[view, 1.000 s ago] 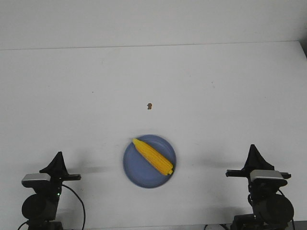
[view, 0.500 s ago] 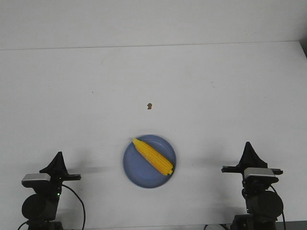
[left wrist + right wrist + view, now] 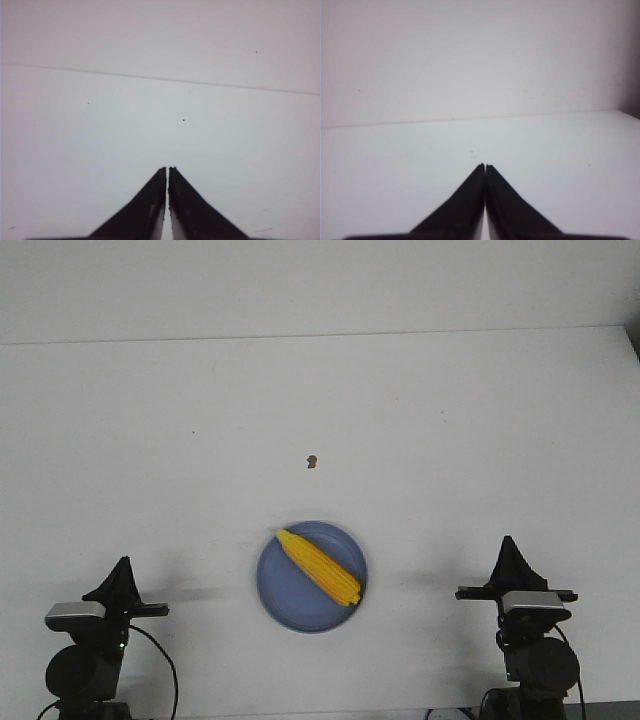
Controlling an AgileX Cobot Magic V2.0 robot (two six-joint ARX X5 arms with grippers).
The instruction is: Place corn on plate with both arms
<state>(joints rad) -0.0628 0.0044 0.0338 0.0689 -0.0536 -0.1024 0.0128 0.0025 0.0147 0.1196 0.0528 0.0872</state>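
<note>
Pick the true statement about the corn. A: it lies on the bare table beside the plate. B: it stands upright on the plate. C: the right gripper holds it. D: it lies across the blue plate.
D: the corn lies flat and diagonal on the plate, both grippers empty.

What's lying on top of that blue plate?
A yellow corn cob lies diagonally across the plate, its pointed tip at the far-left rim. Nothing else shows on it; the strip of plate beneath the cob is hidden.
</note>
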